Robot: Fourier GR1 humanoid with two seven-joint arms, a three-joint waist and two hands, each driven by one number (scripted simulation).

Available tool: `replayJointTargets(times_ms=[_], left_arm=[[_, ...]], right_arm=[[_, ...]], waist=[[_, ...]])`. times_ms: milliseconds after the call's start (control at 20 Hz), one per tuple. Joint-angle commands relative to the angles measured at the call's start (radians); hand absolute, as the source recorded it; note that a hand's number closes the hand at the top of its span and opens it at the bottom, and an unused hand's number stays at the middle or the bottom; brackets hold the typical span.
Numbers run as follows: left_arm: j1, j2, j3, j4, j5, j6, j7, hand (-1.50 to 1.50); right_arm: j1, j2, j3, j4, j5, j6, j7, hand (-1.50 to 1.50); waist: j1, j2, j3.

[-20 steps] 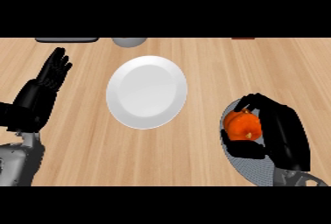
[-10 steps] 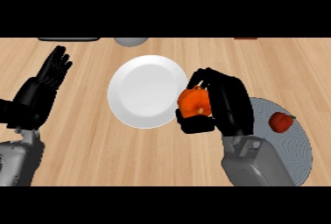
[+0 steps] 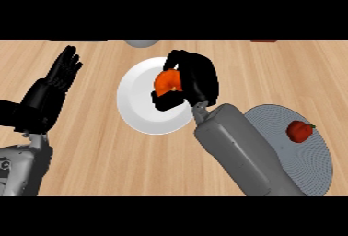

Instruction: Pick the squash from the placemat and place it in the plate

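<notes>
Spanning the whole view, the wooden counter carries everything else. At the right lies the grey placemat, with a red pepper resting on it, well apart from the action. Left of it sits the white plate, partly covered by the right hand.

The right hand has its fingers and thumb curled round the orange squash, which sits over the plate's upper right area. Whether the squash touches the plate surface cannot be told from this angle.

The left hand rests at the left edge, fingers straight and upright, holding nothing.

Risks from this position, as judged:
- Release from height: if the squash is not yet down, it may bounce or roll, since it is rounded.
- Off-centre release: the squash is slightly off the middle, so a roll could carry it off onto the counter.
- Withdrawal: the thumb below the squash may drag it or nudge the plate.
</notes>
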Motion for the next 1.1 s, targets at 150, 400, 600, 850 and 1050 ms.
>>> replayJointTargets(times_ms=[150,400,600,850,1050], left_arm=[[-0.088,-0.021,-0.015,0.013,-0.016,0.015,0.054,0.0],[-0.065,-0.051,-0.041,-0.002,-0.042,0.026,0.032,0.0],[-0.099,-0.025,-0.015,-0.01,0.005,-0.018,0.062,0.0],[-0.083,-0.025,-0.02,0.0,-0.007,-0.027,0.03,0.0],[-0.101,-0.041,-0.026,0.042,-0.01,-0.029,0.015,0.0]], right_arm=[[-0.222,0.002,0.06,0.425,-0.13,-0.178,-0.06,1.5],[-0.318,0.002,0.137,0.592,-0.236,-0.234,-0.073,1.5],[-0.243,0.002,0.146,0.626,-0.348,-0.338,-0.096,1.5],[-0.281,0.002,0.118,0.697,-0.473,-0.315,-0.188,-1.5],[-0.253,0.002,0.104,0.661,-0.562,-0.4,-0.315,-1.5]], waist=[[0.027,0.01,0.0],[0.047,0.013,0.0],[0.078,0.023,0.0],[0.091,0.026,0.001],[0.095,0.033,0.002]])
